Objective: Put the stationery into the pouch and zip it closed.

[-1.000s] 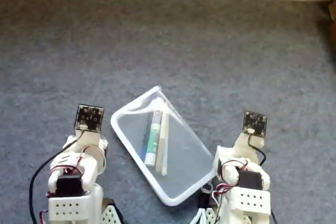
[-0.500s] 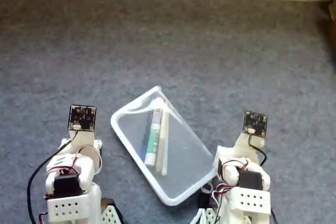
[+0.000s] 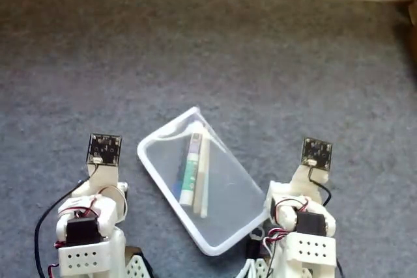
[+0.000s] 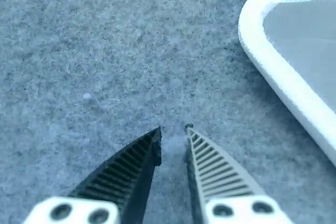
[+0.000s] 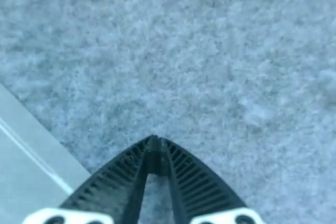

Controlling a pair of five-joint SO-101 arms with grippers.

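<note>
The left arm point(image 3: 88, 222) has shifted slightly away from the pouch, while the right arm point(image 3: 301, 222) has kept still.

From above, the pouch point(image 3: 228, 193) lies flat on the carpet point(image 3: 260, 63) between the two arms, with the stationery point(image 3: 192, 170) already inside it.

At the left wrist, the left gripper point(image 4: 173, 129) hovers over carpet with its tips slightly parted and holding nothing. The pouch point(image 4: 270, 72) is near.

At the right wrist, the right gripper point(image 5: 153, 140) is pinched together and empty, with a corner of the pouch point(image 5: 26, 150) just beside it.

I cannot make out the zip pull. To zip well, one gripper should probably pin the rim while the other draws the pull along.
</note>
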